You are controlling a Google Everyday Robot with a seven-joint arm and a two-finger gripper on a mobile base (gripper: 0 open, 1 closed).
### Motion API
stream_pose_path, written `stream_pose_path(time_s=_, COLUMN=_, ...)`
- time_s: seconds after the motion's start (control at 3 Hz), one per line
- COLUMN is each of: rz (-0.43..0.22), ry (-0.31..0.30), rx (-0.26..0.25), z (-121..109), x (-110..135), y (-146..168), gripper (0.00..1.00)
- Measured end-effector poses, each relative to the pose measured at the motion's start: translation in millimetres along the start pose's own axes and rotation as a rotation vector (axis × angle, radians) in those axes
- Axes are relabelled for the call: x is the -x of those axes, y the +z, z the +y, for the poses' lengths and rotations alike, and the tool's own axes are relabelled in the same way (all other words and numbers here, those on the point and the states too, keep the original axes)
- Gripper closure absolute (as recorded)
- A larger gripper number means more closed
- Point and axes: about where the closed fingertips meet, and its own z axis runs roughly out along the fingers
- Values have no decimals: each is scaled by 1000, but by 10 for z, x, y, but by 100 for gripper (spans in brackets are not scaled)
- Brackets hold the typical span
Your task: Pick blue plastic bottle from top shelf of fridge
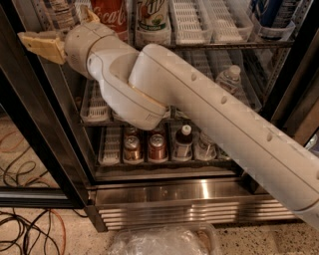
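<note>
Up in the top left corner, the blue plastic bottle stands upright on the top shelf of the fridge, at the left end of the row. Its long axis is vertical and its neck points up, out of the picture. The upper edge cuts it off, so only the lower body with its white, finely printed label shows. The foot of the bottle is hidden behind the wrist of the white arm.

The gripper is just below and left of the bottle, in front of the black door frame, and points into the fridge, toward the bottle. It is open; whether it touches the bottle cannot be told.

Just right of the bottle stands a red Coca-Cola bottle, then a green-and-white labelled bottle. After these come the white lane trays and, at the far right, dark blue-labelled bottles. All of these are cut off at the top.

The arm crosses the view from lower right to upper left and hides much of the middle rack. Beside it, a clear bottle with a white cap shows. On the lowest rack the front cans and a dark bottle show in full. Cables lie on the floor at the left.
</note>
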Motion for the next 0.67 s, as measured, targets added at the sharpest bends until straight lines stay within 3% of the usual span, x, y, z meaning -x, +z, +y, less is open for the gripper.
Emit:
stream_pose_path(time_s=0.33, rz=-1, ry=26, rx=-55, z=59, x=-20, y=27, gripper=19)
stream_pose_path(time_s=0.67, rz=-5, ry=19, rx=-68, z=67, x=-21, y=49, gripper=20)
